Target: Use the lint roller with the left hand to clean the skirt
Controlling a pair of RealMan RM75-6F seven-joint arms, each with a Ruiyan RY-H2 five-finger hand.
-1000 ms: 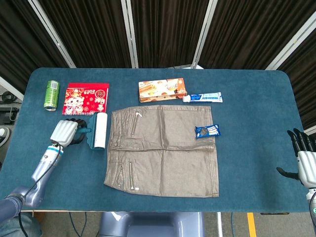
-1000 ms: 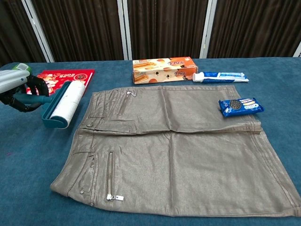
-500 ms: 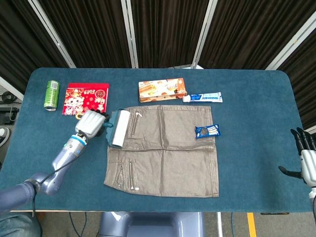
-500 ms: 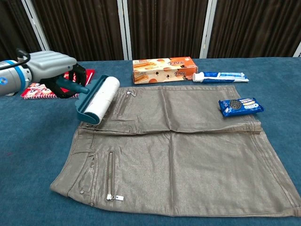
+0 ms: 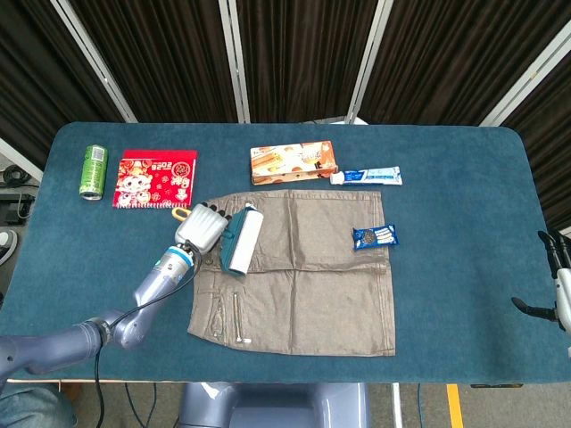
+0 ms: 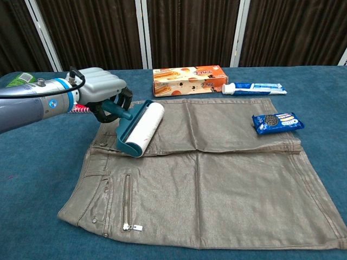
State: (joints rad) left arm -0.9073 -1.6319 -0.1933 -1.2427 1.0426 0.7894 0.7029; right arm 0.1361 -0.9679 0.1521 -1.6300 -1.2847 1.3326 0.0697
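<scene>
Blue table [image 5: 464, 294], one skirt [image 5: 303, 276], one lint roller [image 5: 243, 239]

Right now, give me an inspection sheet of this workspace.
Surface: blue table cloth, flat.
Job's things: skirt spread flat; lint roller lying on its upper left part.
Clutter: cookie pack on skirt's right edge; snack box, toothpaste, red packet, green can.
Hands: left hand grips the roller handle; right hand at table's right edge, fingers apart, holding nothing.
Cables: one along left forearm.
Surroundings: dark curtains.
</scene>
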